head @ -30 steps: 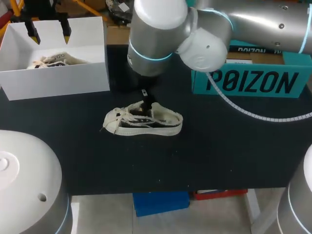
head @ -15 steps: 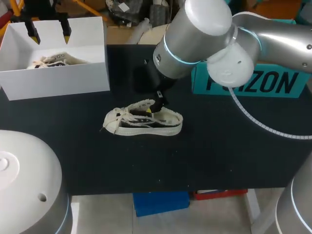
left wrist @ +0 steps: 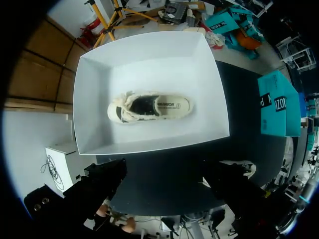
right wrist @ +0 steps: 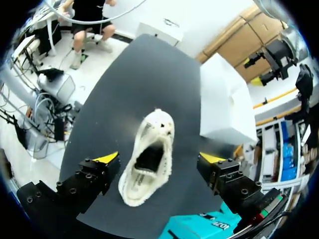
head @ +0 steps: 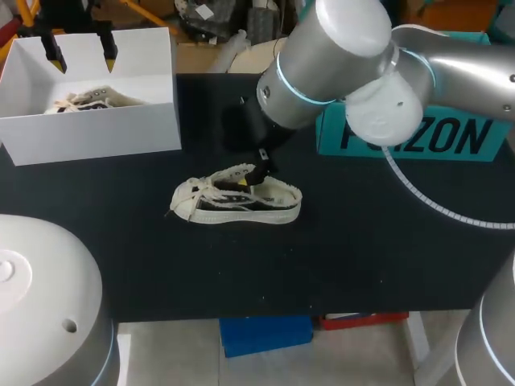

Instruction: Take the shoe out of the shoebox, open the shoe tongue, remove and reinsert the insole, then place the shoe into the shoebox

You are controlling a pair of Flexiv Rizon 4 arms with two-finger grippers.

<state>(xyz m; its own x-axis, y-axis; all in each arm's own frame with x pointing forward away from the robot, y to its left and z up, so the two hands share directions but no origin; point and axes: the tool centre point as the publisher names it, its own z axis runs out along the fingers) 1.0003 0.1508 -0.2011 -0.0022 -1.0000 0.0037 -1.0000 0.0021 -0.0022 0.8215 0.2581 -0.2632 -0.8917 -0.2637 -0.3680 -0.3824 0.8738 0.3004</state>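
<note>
Cream canvas shoe (head: 237, 201) sits on the black table (head: 362, 257), outside the white shoebox (head: 96, 129), so we hold our right gripper (right wrist: 159, 159) spread wide over its mouth, probably to work the tongue and insole, while our left gripper (head: 80, 50) hangs open above the box.

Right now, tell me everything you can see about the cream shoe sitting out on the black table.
The cream canvas low-top shoe stands upright on its pale rubber sole on the black table, toe toward the white cardboard shoebox. Its side looks dark, its laces cream and loose. The mouth gapes onto a dark inside whose bottom I cannot make out. The right tool hangs open over it, a finger either side, apparently not touching.
</note>
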